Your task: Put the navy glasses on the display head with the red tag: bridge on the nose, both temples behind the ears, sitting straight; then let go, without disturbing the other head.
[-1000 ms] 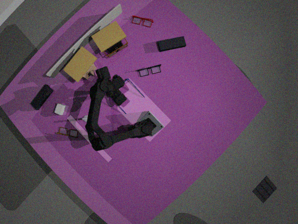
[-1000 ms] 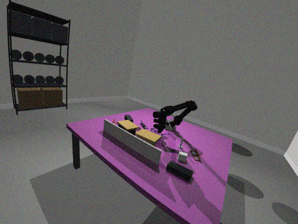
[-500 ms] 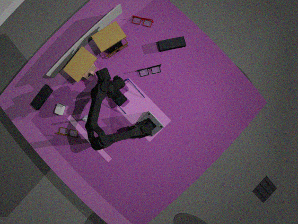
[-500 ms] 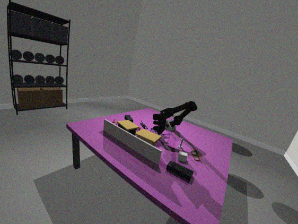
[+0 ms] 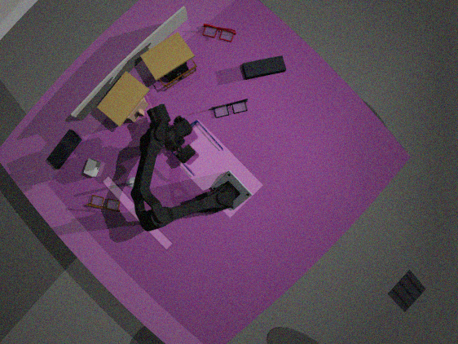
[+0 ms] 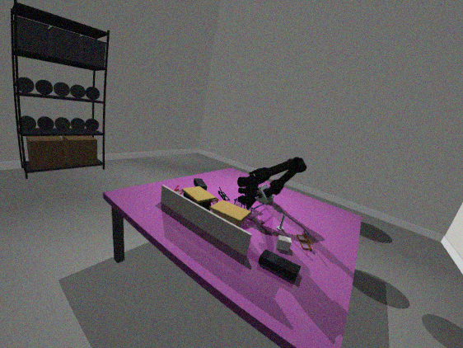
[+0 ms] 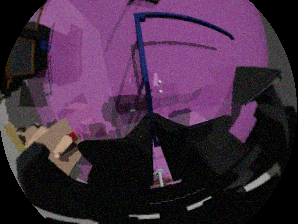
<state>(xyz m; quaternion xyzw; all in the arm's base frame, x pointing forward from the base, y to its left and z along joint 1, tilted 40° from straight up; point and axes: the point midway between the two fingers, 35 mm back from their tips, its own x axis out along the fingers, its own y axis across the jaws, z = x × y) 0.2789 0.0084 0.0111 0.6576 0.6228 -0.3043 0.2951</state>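
Observation:
The navy glasses (image 5: 210, 135) (image 7: 143, 50) are in my gripper (image 5: 176, 139) (image 6: 247, 202) (image 7: 150, 116). Its fingers are shut on the front frame, which runs up between the tips in the wrist view; one temple extends to the right, and the lower part is hidden by the fingers. Their shadow lies apart from them on the table. The light-skinned head (image 5: 139, 112) (image 7: 64, 145) bears the red tag (image 7: 73, 135) and stands left of the fingers in the wrist view, bare of glasses where visible. The other, dark head (image 5: 178, 73) (image 7: 21, 56) wears brown glasses.
Yellow boards (image 5: 167, 56) (image 5: 123, 99) overhang both heads, with a pale upright panel (image 5: 176, 19) (image 6: 202, 226) behind. Red glasses, black glasses, brown glasses, two dark blocks (image 5: 265, 68) (image 5: 64, 149) and a white block (image 5: 92, 167) are on the table.

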